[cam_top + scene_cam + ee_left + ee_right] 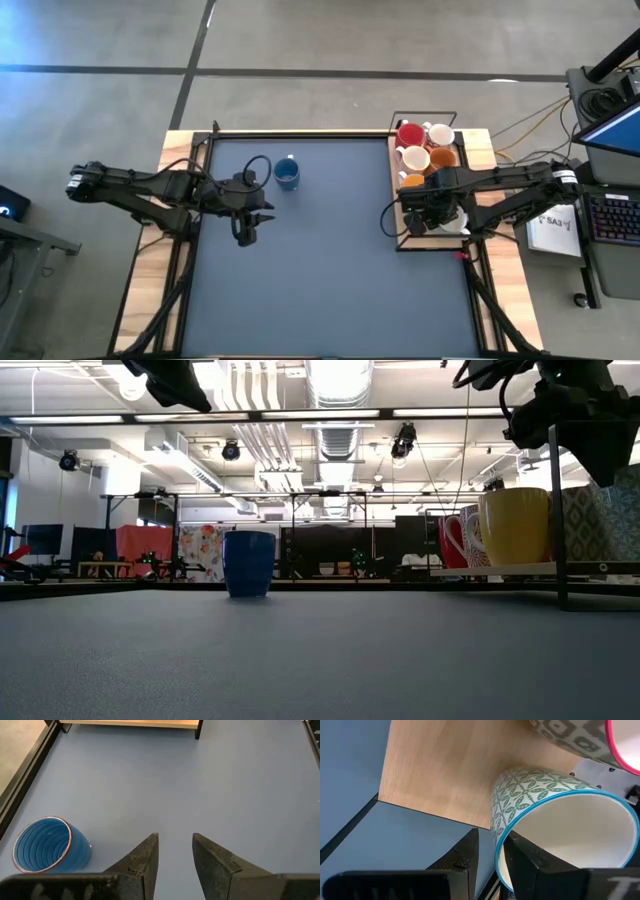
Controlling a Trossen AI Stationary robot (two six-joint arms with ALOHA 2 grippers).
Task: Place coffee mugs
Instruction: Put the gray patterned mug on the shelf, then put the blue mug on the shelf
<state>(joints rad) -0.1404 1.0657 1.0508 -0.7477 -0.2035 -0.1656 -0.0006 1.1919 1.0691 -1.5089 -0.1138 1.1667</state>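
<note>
While one blue mug (287,175) stands alone, the right gripper (490,862) straddles one patterned mug's (560,815) rim.

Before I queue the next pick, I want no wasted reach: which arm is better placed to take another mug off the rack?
Right. The right gripper is over the rack, one finger inside the green-patterned mug. The left gripper is open above the mat beside the blue mug.

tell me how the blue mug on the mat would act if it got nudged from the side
The blue mug stands upright on the flat mat and looks about as wide as tall, so it would probably slide rather than tip. It looks like glazed ceramic, so likely stiff, fairly heavy for its size and apt to chip if knocked over. On its side it could roll.
</note>
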